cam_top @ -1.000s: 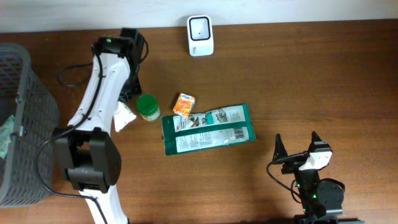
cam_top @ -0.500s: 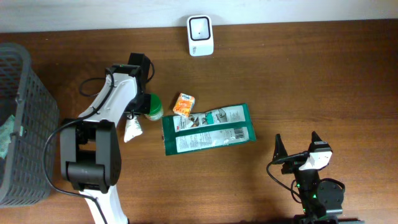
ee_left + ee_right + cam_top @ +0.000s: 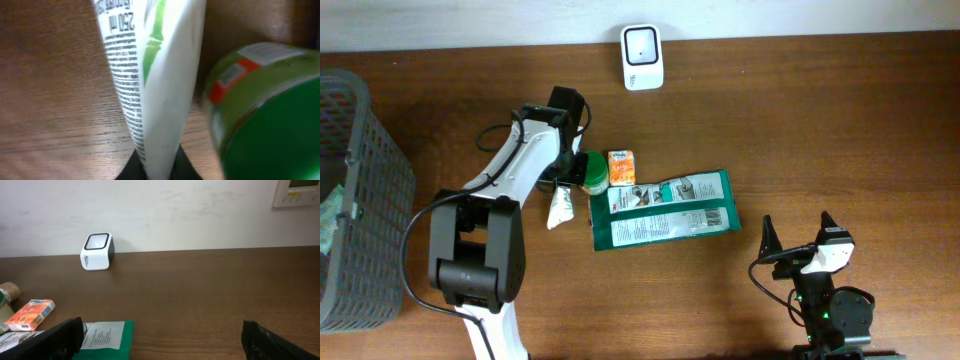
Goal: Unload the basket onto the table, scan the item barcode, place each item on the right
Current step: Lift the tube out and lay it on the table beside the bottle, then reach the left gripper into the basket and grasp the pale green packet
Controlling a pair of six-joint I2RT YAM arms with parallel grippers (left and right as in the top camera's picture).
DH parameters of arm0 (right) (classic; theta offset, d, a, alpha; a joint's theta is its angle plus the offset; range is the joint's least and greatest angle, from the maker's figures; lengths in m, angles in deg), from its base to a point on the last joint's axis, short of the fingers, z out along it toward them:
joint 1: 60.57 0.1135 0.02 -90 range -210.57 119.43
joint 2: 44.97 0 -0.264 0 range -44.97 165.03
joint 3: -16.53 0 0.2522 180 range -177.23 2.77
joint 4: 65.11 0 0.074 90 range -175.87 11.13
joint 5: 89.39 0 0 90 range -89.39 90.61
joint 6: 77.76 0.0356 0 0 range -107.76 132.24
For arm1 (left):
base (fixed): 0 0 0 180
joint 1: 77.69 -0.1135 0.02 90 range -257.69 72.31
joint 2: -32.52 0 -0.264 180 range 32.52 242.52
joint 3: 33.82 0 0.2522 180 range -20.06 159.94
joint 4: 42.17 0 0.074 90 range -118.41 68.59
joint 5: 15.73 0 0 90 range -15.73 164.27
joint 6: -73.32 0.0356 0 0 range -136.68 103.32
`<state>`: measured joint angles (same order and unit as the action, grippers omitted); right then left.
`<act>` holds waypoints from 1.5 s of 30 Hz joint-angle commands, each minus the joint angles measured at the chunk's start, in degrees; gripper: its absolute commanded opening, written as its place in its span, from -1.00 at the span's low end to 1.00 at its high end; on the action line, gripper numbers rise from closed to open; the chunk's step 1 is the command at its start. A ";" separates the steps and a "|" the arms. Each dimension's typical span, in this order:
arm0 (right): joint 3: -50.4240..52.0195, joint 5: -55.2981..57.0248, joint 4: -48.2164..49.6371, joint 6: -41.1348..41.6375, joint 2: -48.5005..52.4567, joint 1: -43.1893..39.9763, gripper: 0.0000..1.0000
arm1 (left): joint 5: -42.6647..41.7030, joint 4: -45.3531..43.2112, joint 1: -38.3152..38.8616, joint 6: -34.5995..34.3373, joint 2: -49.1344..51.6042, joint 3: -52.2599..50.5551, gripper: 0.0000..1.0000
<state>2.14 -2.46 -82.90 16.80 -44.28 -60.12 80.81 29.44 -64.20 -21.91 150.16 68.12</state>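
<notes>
Fingers (image 3: 190, 172) of left gripper (image 3: 563, 178) pinching white tube (image 3: 150, 75) near its middle, green jar (image 3: 265, 115) just beside; right gripper (image 3: 798, 240) spread wide.

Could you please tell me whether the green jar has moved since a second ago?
Yes. In the overhead view the green jar has shifted right, closer to the fixed white scanner.
</notes>
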 commanded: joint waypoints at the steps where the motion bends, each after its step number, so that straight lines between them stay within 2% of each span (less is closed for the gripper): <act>1: 0.31 -0.13 -0.24 0.33 -0.44 -0.09 0.97 | -1.20 1.64 0.07 -0.76 -1.20 2.64 -0.48; 3: 0.31 -0.13 -0.24 0.33 -0.44 -0.09 0.97 | -1.18 3.52 0.07 -0.76 -1.20 5.44 -0.18; 5: 0.31 -0.13 -0.24 0.33 -0.44 -0.09 0.97 | -1.18 5.79 0.07 -0.76 -1.20 8.92 -0.06; 13: 0.31 -0.13 -0.24 0.33 -0.44 -0.09 0.97 | -1.09 16.83 -1.86 -5.29 -1.53 31.17 -0.10; 16: 0.31 -0.13 -0.24 0.35 -0.44 -0.09 0.97 | 3.04 23.71 -4.85 -11.63 -1.75 43.50 -0.10; 18: 0.31 -0.13 -0.24 0.33 -0.44 -0.09 0.97 | 6.34 27.12 -7.21 -13.25 -1.92 50.66 -0.07; 21: 0.31 -0.13 -0.24 0.33 -0.44 -0.09 0.97 | 9.11 30.47 -12.24 -14.62 -2.27 59.89 0.12; 23: 0.31 -0.13 -0.24 0.33 -0.44 -0.09 0.97 | 11.04 32.39 -16.35 -19.10 -2.29 64.28 0.45; 25: 0.31 -0.13 -0.24 0.33 -0.44 -0.09 0.97 | 11.26 33.22 -20.87 -21.38 -2.29 66.55 0.47; 30: 0.31 -0.13 -0.24 0.35 -0.44 -0.09 0.97 | 11.34 33.55 -33.18 -25.92 -1.75 65.31 0.36; 36: 0.31 -0.13 -0.24 0.35 -0.44 -0.09 0.97 | 11.30 32.81 -44.57 -27.47 0.00 59.08 0.40; 45: 0.31 -0.13 -0.24 0.33 -0.44 -0.09 0.97 | 9.03 12.92 -52.19 -18.67 0.02 32.04 0.51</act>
<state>2.14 -2.48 -82.88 16.80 -44.28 -60.12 90.54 46.40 -115.10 -44.73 149.55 107.16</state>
